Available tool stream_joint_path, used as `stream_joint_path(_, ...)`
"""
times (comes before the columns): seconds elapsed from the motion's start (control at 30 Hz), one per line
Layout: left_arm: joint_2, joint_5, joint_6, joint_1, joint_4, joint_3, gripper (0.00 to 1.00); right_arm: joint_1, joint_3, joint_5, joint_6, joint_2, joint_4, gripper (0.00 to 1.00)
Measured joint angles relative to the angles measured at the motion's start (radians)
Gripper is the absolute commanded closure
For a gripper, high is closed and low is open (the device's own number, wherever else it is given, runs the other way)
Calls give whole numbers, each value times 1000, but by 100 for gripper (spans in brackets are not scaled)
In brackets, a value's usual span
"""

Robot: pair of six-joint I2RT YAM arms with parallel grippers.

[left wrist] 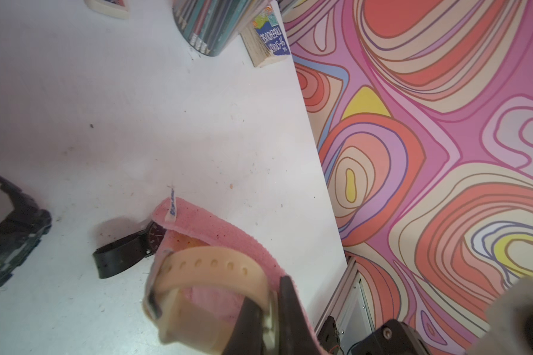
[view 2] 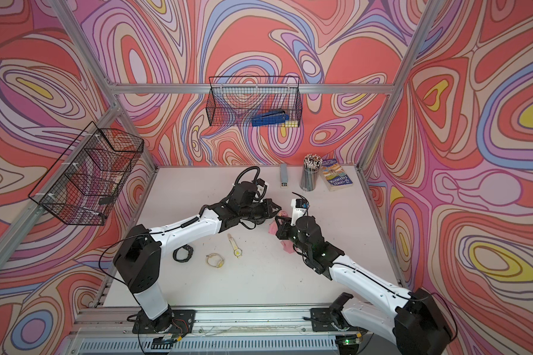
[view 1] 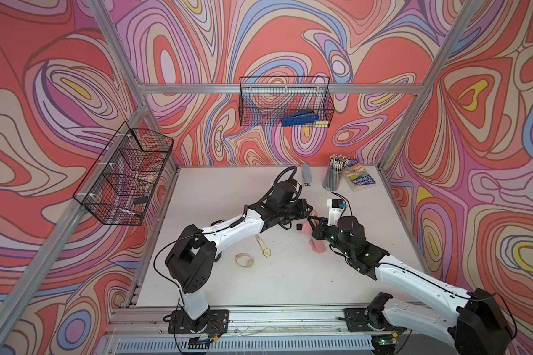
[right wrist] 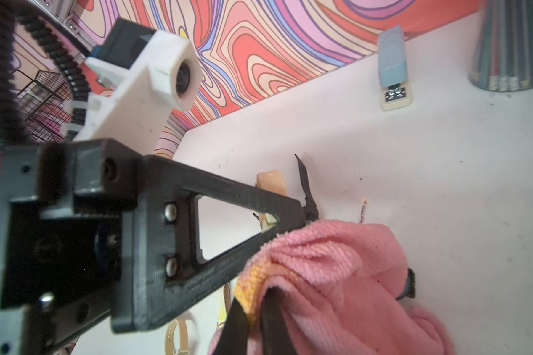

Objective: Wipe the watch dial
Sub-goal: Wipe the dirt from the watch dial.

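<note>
My left gripper [left wrist: 270, 295] is shut on a cream-strapped watch [left wrist: 210, 270], held above the table. Its dial is hidden between the fingers and the cloth. My right gripper [right wrist: 254, 310] is shut on a pink cloth [right wrist: 336, 264], which is bunched against the left gripper's tip and drapes over the far side of the held watch. In both top views the two grippers meet mid-table, left gripper [view 1: 310, 212] against right gripper [view 1: 311, 224], with the cloth [view 1: 317, 246] hanging below. A black watch [left wrist: 126, 250] lies on the table under the cloth's edge.
A yellow-dial watch [view 1: 265, 247] and a looped beige watch [view 1: 244, 260] lie near the front left, a black watch [view 2: 183, 253] by the left arm. A stapler [view 1: 306, 175], pencil cup [view 1: 334, 176] and book [view 1: 359, 175] stand at the back. Wire baskets [view 1: 285, 101] hang on the walls.
</note>
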Motion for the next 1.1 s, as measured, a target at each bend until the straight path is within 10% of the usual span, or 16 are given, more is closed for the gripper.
stream_joint_path(1.1, -20, 96, 55, -11, 77, 0, 100, -93, -7, -135, -178, -170, -117, 100)
